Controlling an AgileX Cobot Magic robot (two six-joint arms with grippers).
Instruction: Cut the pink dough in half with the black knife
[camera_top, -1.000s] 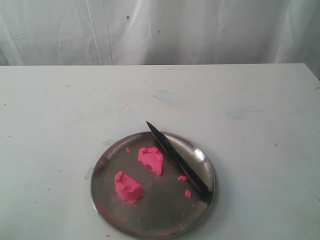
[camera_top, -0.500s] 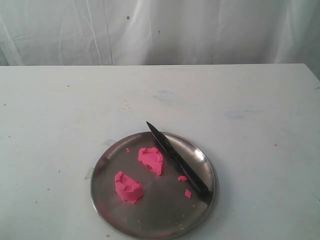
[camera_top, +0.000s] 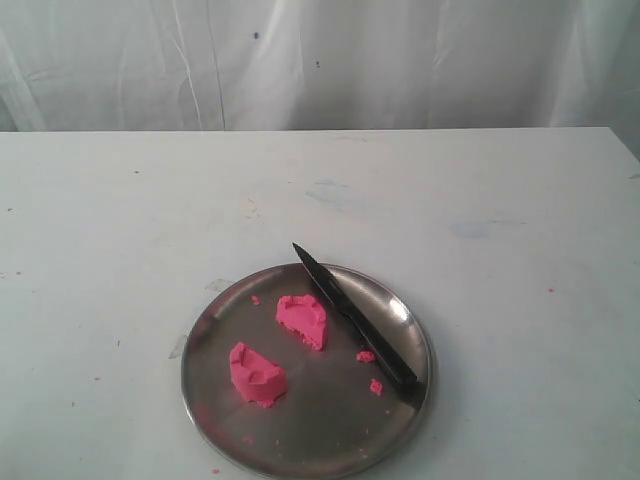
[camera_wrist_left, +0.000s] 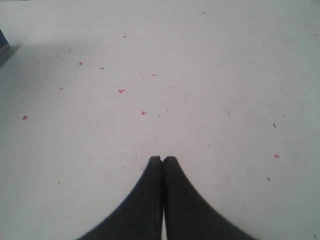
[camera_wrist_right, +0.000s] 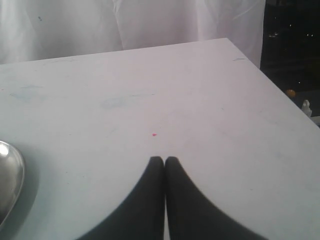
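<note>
A white table (camera_top: 480, 200) fills the scene, with a white curtain (camera_top: 320, 60) hanging behind its far edge.

The left gripper (camera_wrist_left: 162, 159) has its two black fingers pressed together, tips meeting with nothing between them. It hangs over bare tabletop dotted with tiny pink crumbs (camera_wrist_left: 121, 91). The right gripper (camera_wrist_right: 164, 159) is closed the same way, fingers touching and empty, above a clean stretch of table near the right-hand edge. One pink speck (camera_wrist_right: 154, 134) lies just ahead of its tips, and the rim of the plate (camera_wrist_right: 15, 175) shows at the border of that wrist view. Neither gripper appears in the exterior view.

In the exterior view a round metal plate (camera_top: 215, 400) sits on the near middle of the table. The pink dough lies on it as two rough chunks, apart from each other: one chunk (camera_top: 302, 320) near the plate's centre, the other chunk (camera_top: 256, 375) nearer the camera and to the left. The black knife (camera_top: 355, 322) rests flat across the right part of the plate, just beside the centre chunk. Its pointed tip reaches over the far rim and its handle lies at the near right rim. Two small pink bits (camera_top: 366, 356) sit on the plate beside the blade, towards the handle end. A few more pink specks lie on the plate and on the table around it.
</note>
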